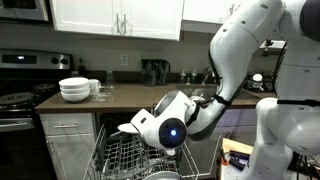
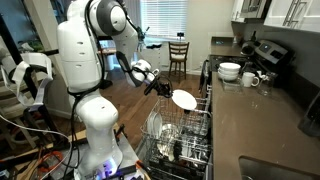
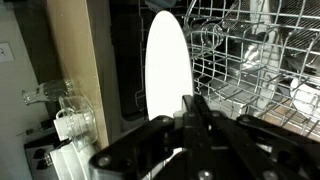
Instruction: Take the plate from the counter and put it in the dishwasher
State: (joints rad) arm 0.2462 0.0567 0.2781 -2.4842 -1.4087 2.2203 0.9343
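In the wrist view the brown countertop shows at the left of the frame. Just right of it, in the middle, the plate (image 3: 165, 65) is held tilted in the air, and my jaws at the bottom centre are shut tight on its lower rim. To the right of the plate, the grey wire rack (image 3: 250, 70) fills the rest of the frame. In an exterior view a stack of white bowls (image 1: 75, 89) sits at the left on the counter (image 1: 130, 98). Below centre the dishwasher (image 1: 125, 155) has its rack pulled out, and only a white sliver of the plate (image 1: 127, 128) shows above the wires. In an exterior view my white arm (image 2: 85, 50) rises at the left and the plate (image 2: 184, 99) hangs at the centre, over the pulled-out racks. Farther right, the bowls (image 2: 230, 70) and a mug (image 2: 250, 78) stand on the counter.
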